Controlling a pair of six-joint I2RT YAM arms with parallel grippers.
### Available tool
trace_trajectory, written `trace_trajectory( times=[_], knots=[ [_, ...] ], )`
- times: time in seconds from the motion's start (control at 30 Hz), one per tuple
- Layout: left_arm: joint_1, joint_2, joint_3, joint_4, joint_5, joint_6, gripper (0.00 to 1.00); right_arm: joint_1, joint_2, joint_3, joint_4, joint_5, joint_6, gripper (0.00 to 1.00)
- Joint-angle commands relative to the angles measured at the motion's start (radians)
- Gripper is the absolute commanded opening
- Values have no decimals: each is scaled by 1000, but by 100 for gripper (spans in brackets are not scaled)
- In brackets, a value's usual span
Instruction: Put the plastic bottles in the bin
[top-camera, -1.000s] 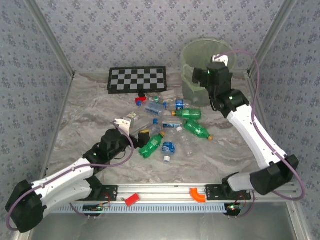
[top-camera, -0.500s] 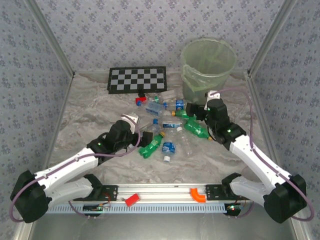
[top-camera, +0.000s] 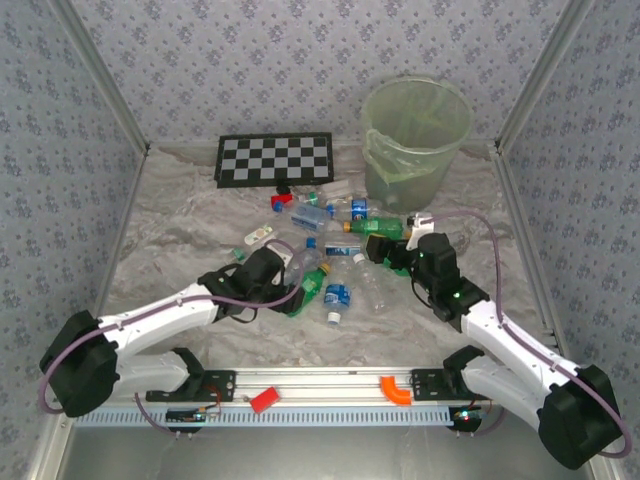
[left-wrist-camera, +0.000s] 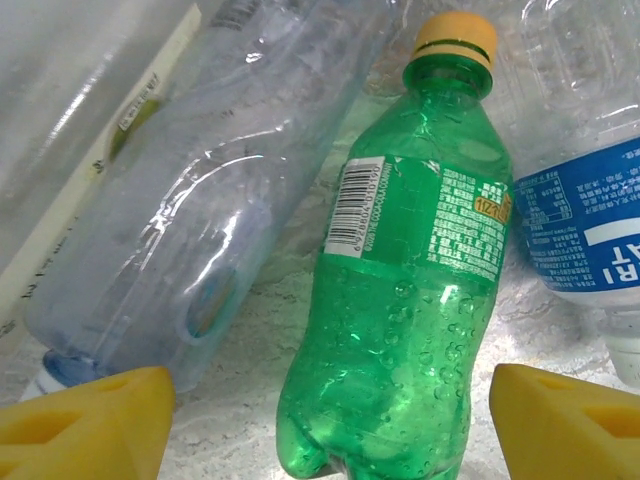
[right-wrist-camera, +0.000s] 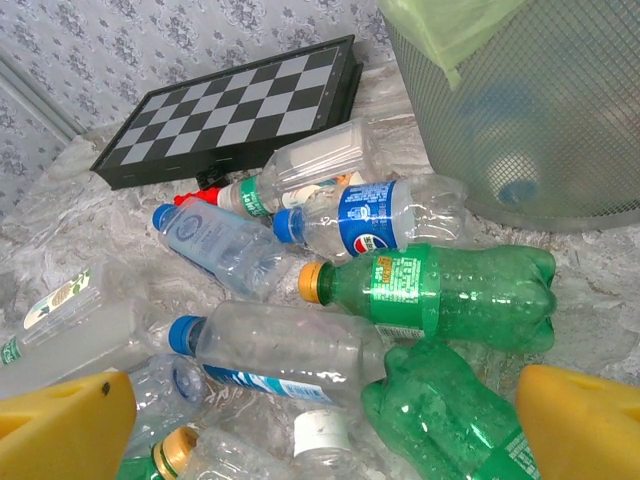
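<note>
The bin (top-camera: 415, 150) stood near the far right corner of the surface (top-camera: 180, 220), with the plastic bottles (top-camera: 375, 227) heaped just before it, toward the middle. The left pincer (left-wrist-camera: 330, 420) stood apart astride a green bottle (left-wrist-camera: 400, 300). The right pincer (right-wrist-camera: 330, 420) gaped wide over a second green bottle (right-wrist-camera: 450, 410).

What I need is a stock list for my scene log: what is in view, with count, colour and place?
plastic bottles: about a dozen, green with yellow caps or clear with blue labels, heaped mid-table.
bin: one, translucent pale green, back right of the table.
chequered board: one, black and white, flat, left of the bin.
red block: one, red, just in front of the board.
red piece: one, on the near rail.
orange piece: one, on the near rail.
left gripper: one, yellow pads, open either side of a green bottle.
right gripper: one, yellow pads, open above the heap's right side.
</note>
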Motion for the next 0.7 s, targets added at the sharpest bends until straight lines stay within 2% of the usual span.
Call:
trace_trajectory(
  times=[0.0, 0.5, 0.67],
  knots=[
    [-27, 37, 39, -16, 5, 21, 81, 3, -24, -40, 68, -10, 27, 100],
    [-96, 233, 76, 33, -33, 87, 77, -3, 13, -45, 83, 9, 34, 99],
    [-115, 283, 104, 32, -49, 95, 71, -5, 8, -47, 78, 9, 37, 99]
  ],
)
